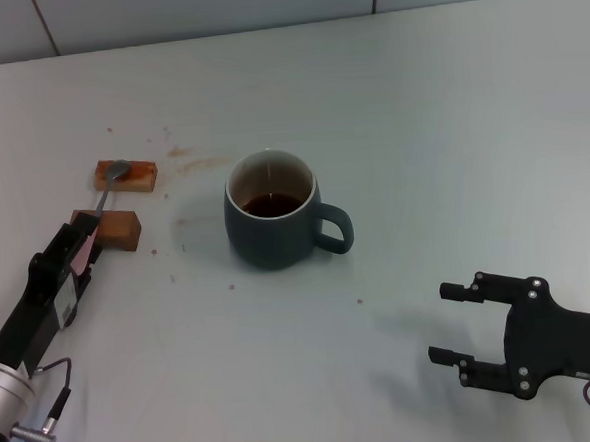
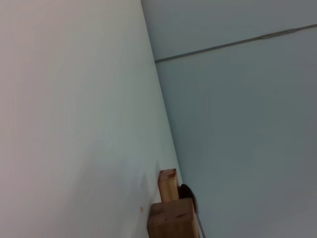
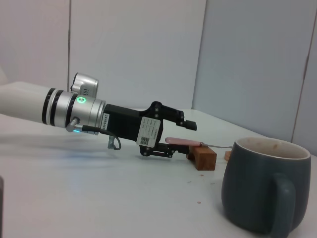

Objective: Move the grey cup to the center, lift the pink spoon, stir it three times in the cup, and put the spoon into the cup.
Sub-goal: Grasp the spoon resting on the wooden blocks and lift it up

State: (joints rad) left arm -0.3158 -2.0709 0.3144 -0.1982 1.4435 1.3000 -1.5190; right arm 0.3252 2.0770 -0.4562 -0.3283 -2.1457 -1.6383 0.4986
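The grey cup [image 1: 273, 225] stands upright at the table's middle, its handle toward my right side and dark liquid inside; it also shows in the right wrist view [image 3: 257, 191]. The pink spoon [image 1: 108, 187] lies across two brown blocks to the cup's left, with its metal bowl on the far block. My left gripper [image 1: 88, 240] is open, its fingers on either side of the pink handle [image 3: 182, 142] with a gap showing. My right gripper [image 1: 439, 322] is open and empty, near the table's front right, well apart from the cup.
The far brown block [image 1: 128, 177] and the near brown block [image 1: 121, 230] hold the spoon off the table; both also show in the left wrist view [image 2: 171, 218]. Brown stains [image 1: 186, 163] mark the table between the blocks and the cup. The wall runs along the table's back.
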